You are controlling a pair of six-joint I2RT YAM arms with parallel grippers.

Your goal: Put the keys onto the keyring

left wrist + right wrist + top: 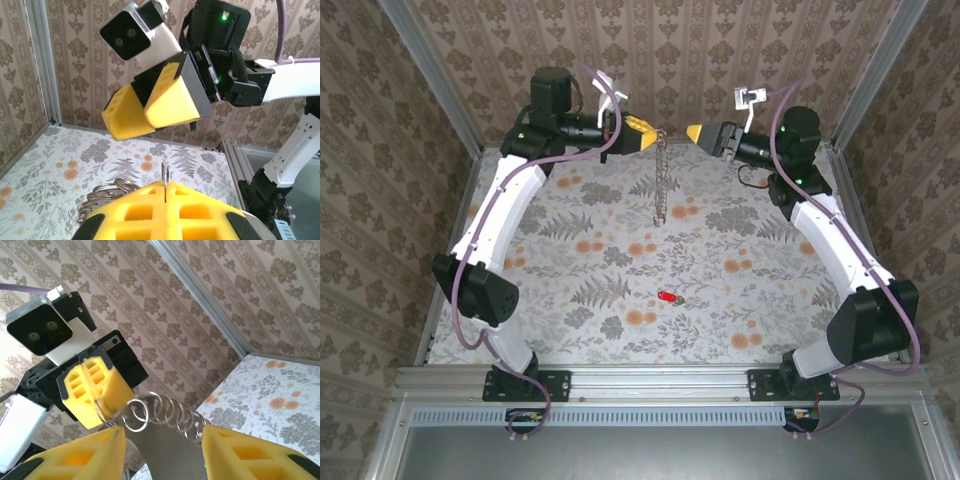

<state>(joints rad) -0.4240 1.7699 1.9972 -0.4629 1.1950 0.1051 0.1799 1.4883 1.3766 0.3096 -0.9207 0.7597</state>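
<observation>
Held aloft at top centre: keyring (662,180); red key (668,298) on surface (570,260).
The left hand (648,134) is clenched on the keyring, chain dangling; the right hand (693,132) is released, facing it; key lies lower centre.

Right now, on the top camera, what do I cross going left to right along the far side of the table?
Left end effector → keyring, hanging from its pinch → right end effector.
</observation>
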